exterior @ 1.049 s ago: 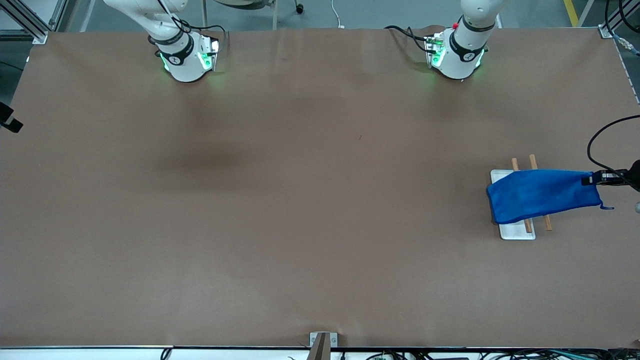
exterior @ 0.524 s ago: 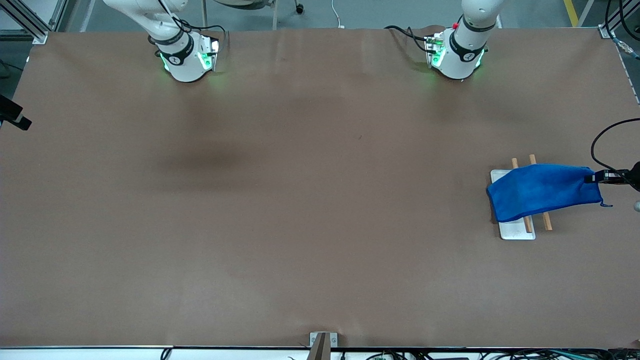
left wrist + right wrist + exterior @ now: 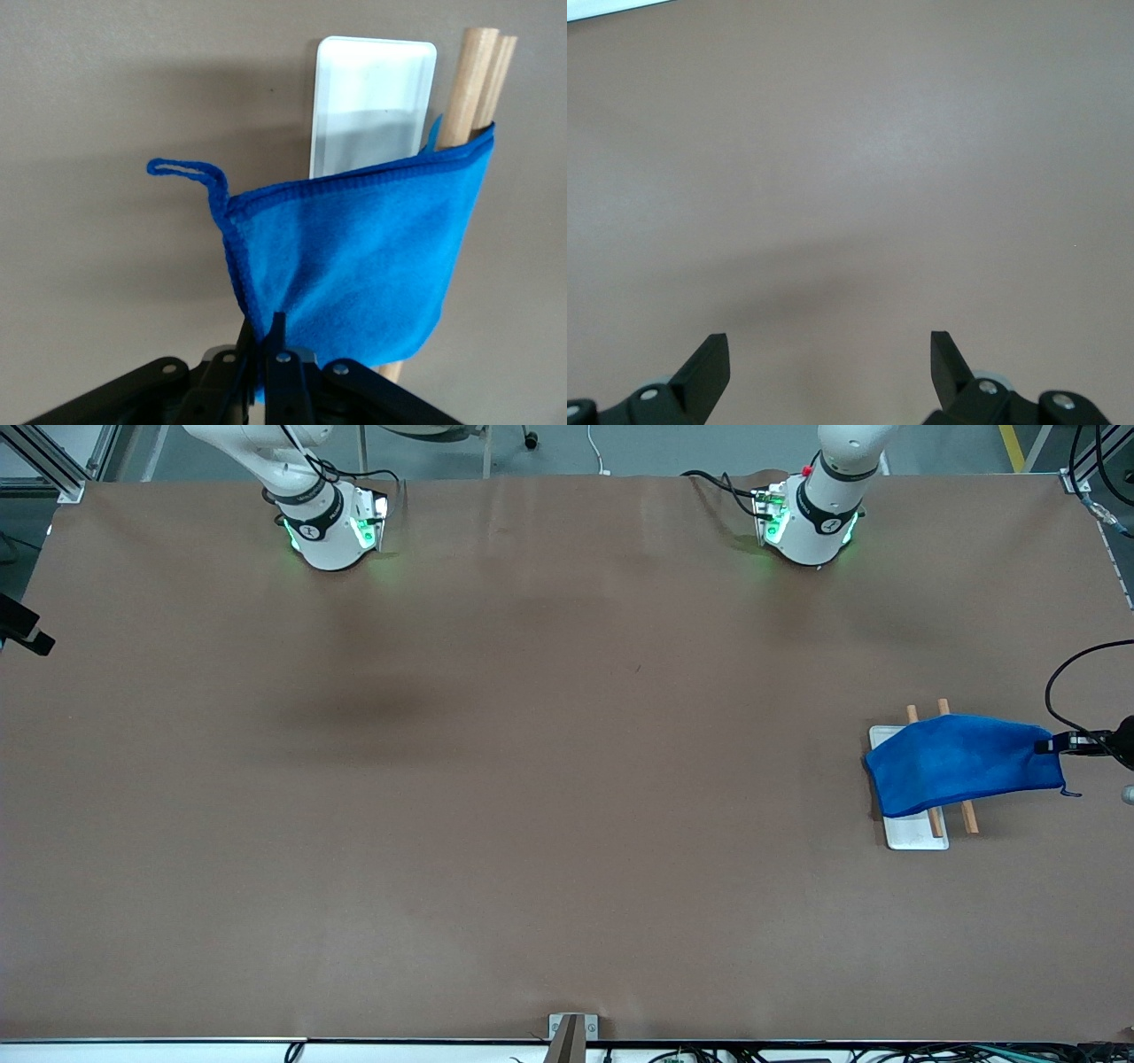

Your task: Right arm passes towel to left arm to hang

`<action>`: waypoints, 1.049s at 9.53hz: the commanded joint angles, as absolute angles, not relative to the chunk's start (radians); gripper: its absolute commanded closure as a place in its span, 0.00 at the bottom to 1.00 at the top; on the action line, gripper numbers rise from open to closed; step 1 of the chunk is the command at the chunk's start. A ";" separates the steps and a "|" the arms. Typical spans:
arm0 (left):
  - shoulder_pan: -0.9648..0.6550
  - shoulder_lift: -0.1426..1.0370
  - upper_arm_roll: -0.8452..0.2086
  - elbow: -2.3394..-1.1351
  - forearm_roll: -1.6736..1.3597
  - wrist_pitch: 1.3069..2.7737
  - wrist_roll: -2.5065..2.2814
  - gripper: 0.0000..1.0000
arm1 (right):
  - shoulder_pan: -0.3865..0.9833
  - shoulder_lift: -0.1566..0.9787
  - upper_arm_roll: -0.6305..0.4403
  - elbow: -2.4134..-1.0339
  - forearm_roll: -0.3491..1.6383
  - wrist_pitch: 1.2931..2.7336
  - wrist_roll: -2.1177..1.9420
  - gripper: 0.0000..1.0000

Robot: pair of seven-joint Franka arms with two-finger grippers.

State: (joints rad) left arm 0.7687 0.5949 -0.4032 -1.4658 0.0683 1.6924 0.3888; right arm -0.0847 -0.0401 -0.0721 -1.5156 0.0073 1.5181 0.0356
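The towel (image 3: 966,763) hangs in the air above the white tray (image 3: 917,833) at the left arm's end of the table, draped over two wooden rods (image 3: 969,816) that run level, higher than the tray. The left gripper (image 3: 1054,743) pinches one edge of it, fingers clamped tight on the cloth; the small loop (image 3: 182,169) dangles free just beside the grip. One end of the tray pokes out from under the cloth. The right gripper (image 3: 830,354) waits over bare table (image 3: 496,779) well apart from the tray, its fingers spread wide and holding nothing.
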 commanded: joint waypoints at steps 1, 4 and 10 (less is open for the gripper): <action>0.775 0.643 -0.391 -1.447 0.087 1.715 0.409 0.08 | -0.089 -0.034 -0.067 -1.506 -0.011 1.508 0.038 0.00; 0.788 0.644 -0.393 -1.411 0.023 1.709 0.423 0.00 | -0.090 -0.034 -0.067 -1.506 -0.011 1.508 0.038 0.00; 0.727 0.445 -0.608 -1.359 0.037 1.583 0.022 0.00 | -0.089 -0.035 -0.067 -1.506 -0.012 1.511 0.037 0.00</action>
